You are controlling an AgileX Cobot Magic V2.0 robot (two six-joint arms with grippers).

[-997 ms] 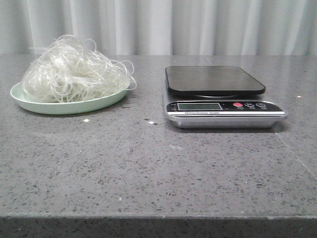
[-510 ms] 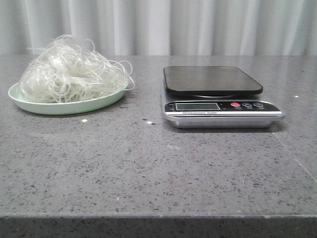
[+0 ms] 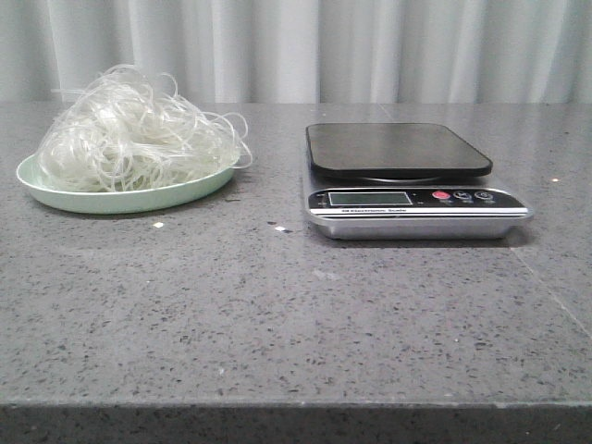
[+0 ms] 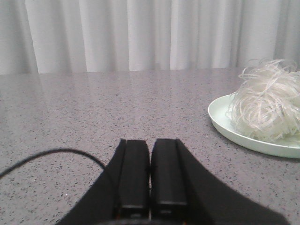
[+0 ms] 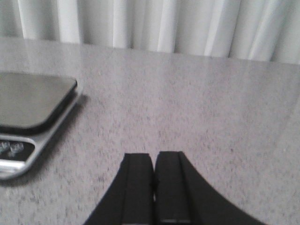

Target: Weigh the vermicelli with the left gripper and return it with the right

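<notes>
The vermicelli [image 3: 134,129] is a fluffy whitish tangle of thin strands heaped on a pale green plate [image 3: 55,196] at the back left of the table. A kitchen scale [image 3: 412,180] with a black platform and a silver base stands to its right, nothing on it. Neither gripper shows in the front view. In the left wrist view my left gripper [image 4: 150,143] is shut and holds nothing, low over bare table, with the vermicelli [image 4: 267,101] and the plate [image 4: 225,124] well off to one side. My right gripper [image 5: 153,157] is shut and holds nothing, the scale [image 5: 33,117] off to its side.
The table [image 3: 296,314] is grey speckled stone, with a few small white crumbs [image 3: 158,225] in front of the plate. A white curtain [image 3: 296,46] hangs behind the table. A thin black cable [image 4: 51,154] loops beside the left fingers.
The front view has shifted by a few pixels. Nothing on the table has moved.
</notes>
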